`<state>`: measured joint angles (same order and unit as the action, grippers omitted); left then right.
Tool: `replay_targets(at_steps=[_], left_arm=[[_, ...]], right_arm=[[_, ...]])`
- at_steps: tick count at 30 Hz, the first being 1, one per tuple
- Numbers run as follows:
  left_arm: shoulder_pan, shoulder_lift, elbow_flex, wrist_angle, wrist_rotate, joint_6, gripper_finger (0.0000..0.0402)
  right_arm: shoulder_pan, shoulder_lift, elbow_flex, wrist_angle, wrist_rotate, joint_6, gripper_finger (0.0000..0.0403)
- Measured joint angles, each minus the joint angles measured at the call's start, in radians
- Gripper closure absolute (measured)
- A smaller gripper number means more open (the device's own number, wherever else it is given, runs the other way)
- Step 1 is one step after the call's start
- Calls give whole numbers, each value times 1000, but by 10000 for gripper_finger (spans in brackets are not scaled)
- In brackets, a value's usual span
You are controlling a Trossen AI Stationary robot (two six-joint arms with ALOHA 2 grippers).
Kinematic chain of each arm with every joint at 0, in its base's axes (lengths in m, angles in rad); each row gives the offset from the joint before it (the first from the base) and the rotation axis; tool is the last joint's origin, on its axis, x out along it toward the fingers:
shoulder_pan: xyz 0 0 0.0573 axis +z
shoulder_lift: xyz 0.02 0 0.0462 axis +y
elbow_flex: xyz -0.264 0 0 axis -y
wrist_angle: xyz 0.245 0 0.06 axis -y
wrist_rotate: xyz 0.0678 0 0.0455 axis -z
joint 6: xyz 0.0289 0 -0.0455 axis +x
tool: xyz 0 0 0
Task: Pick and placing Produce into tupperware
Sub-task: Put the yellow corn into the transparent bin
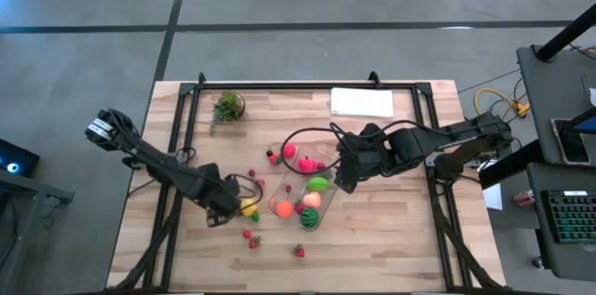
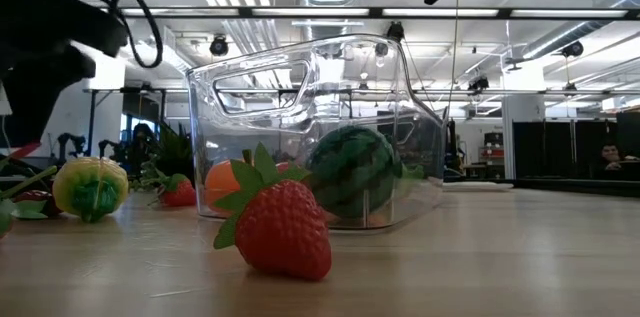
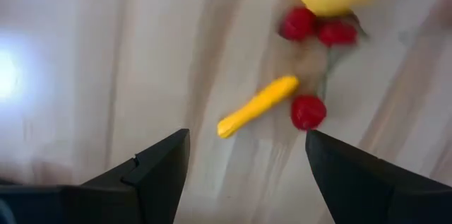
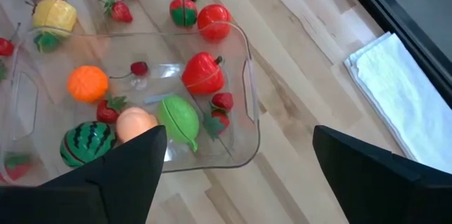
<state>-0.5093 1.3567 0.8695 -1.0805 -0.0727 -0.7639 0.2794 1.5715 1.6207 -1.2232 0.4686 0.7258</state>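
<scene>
The clear tupperware (image 1: 296, 194) rests flat on the table. In the right wrist view it holds an orange (image 4: 87, 83), a watermelon (image 4: 86, 143), a green piece (image 4: 179, 119), a red pepper (image 4: 203, 73) and small strawberries. More produce lies loose around it: a yellow piece (image 1: 250, 207), red pieces (image 1: 288, 151) and strawberries (image 1: 299, 251). My left gripper (image 1: 230, 211) is open, left of the tub, above a slim yellow piece (image 3: 258, 104) and a red berry (image 3: 308, 112). My right gripper (image 1: 343, 181) hovers open over the tub's right end.
A potted plant (image 1: 226, 106) stands toward the far left of the table, and a white folded sheet (image 1: 361, 101) lies at the far edge. A large strawberry (image 2: 281, 228) lies near the table's near edge. Black frame rails run along both table sides.
</scene>
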Motion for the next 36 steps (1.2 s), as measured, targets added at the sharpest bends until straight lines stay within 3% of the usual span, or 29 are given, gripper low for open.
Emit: replay_targets(at_steps=[9, 20, 25, 36], left_arm=[[-20, 80, -45, 37, 10, 197, 135], [-20, 142, -78, 95, 9, 247, 138], [-20, 146, -79, 180, 12, 330, 173], [-17, 171, -119, 190, 44, 334, 253]], right_arm=[[0, 0, -2, 2, 3, 0, 55], [0, 0, -5, 4, 3, 14, 60], [0, 0, -6, 5, 4, 14, 58], [0, 0, -7, 9, 4, 14, 55]])
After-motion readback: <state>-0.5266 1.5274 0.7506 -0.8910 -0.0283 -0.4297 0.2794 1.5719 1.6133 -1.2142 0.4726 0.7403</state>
